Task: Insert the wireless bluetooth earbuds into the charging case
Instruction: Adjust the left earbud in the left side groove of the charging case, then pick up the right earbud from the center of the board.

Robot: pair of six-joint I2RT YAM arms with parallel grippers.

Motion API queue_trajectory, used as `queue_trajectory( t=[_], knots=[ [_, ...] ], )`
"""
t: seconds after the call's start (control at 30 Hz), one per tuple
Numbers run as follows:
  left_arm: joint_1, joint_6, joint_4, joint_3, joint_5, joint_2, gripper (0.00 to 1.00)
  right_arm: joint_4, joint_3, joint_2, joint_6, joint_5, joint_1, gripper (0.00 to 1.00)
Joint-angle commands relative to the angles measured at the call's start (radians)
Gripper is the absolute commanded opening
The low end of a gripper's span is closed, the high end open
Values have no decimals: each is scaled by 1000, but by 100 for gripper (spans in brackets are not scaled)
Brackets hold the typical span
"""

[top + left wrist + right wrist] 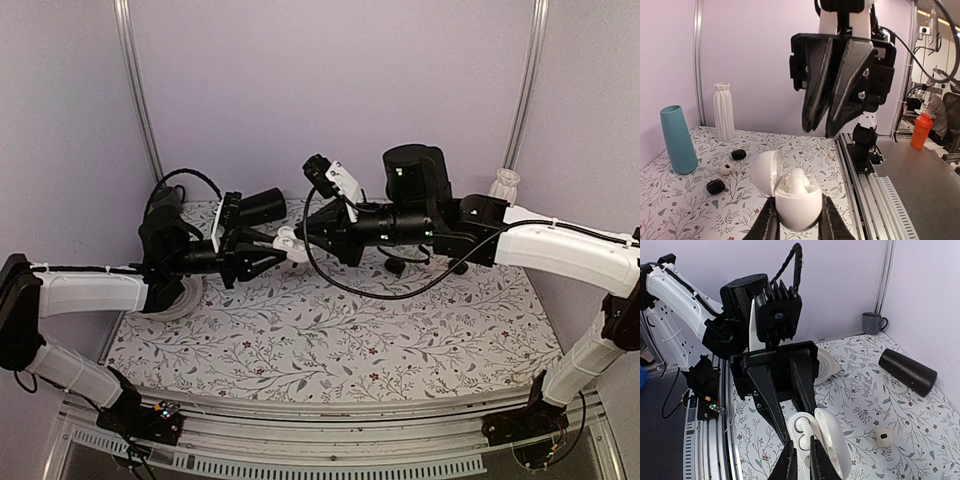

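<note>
My left gripper (pixel 798 201) is shut on the charging case (pixel 799 212), a glossy white pebble held in the air with its lid (pixel 764 172) swung open to the left. A white earbud (pixel 799 181) sits in the case body with its top poking out. My right gripper (pixel 821 131) hovers just above the case, jaws a narrow gap apart with nothing between them. In the right wrist view the case (pixel 832 440) lies right under my right fingertips (pixel 801 442). In the top view both grippers meet at the case (pixel 291 243) above the table's middle back.
On the floral table lie two small black lumps (pixel 738 154) (pixel 715 187) and a small white round piece with a dark centre (pixel 726 168). Also there are a white ribbed vase (pixel 724 111), a teal vase (pixel 678 140), a black cylinder (pixel 907 371), a grey mug (pixel 871 323) and a white plate (pixel 826 367).
</note>
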Motion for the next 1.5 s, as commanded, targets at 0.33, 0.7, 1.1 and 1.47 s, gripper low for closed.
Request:
queue_trajectory(
  t=[0.33, 0.7, 1.1, 1.47],
  knots=[
    [22, 19, 13, -5, -94, -23, 0, 28, -135, -146, 75, 30, -96, 18],
    [34, 26, 1, -2, -145, -50, 0, 78, -315, -155, 173, 84, -151, 52],
    [39, 26, -18, -9, -177, -86, 0, 44, -353, 25, 235, -2, -188, 52],
    [39, 22, -30, -18, -187, -107, 0, -39, -238, 263, 274, -98, -221, 45]
  ],
)
